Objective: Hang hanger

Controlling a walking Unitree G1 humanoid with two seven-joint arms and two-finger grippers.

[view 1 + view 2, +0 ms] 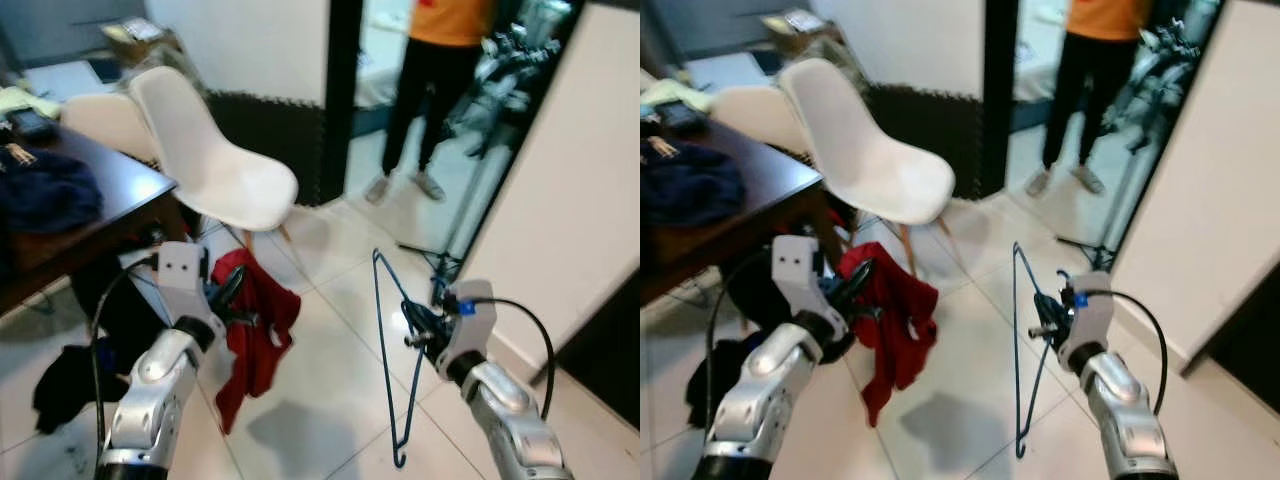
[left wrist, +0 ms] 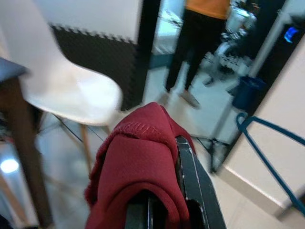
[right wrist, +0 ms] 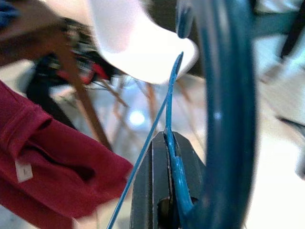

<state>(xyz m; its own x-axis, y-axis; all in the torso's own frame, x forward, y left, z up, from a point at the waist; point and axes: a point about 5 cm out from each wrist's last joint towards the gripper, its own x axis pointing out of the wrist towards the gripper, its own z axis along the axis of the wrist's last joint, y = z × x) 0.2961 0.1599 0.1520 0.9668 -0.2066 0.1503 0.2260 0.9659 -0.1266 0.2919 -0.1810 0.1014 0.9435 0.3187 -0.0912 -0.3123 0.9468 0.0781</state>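
— Pale floor tiles [image 1: 330, 390] run under both arms, with a dark surface [image 1: 110, 195] off to the robot's left. Where does the right hand stand?

— The right hand [image 1: 420, 330] is raised in front of the robot at the end of a bent silver arm, fingers pointing forward and inward. They are pressed together on the blue wire hanger [image 1: 392, 360]; the wrist view shows the wire pinched in the slot between the two black fingers [image 3: 147, 191].

— And the hanger itself?

— It hangs from that grip in mid-air, tilted, its long thin frame running down toward the floor, with an upper corner above the hand.

— The left hand?

— The left hand [image 1: 228, 295] is also lifted, forearm angled up and forward, fingers closed on a red garment [image 1: 255, 330]. The cloth drapes over the fingers and hangs down beside the arm.

— What lies beyond?

— A white chair [image 1: 215, 160] stands just beside the dark surface, which carries a dark blue bundle [image 1: 45, 190]. Dark clothing [image 1: 60, 385] lies on the floor below it. Farther off, a person [image 1: 430, 90] in an orange top and black trousers stands in a doorway, near a tripod [image 1: 470, 210].
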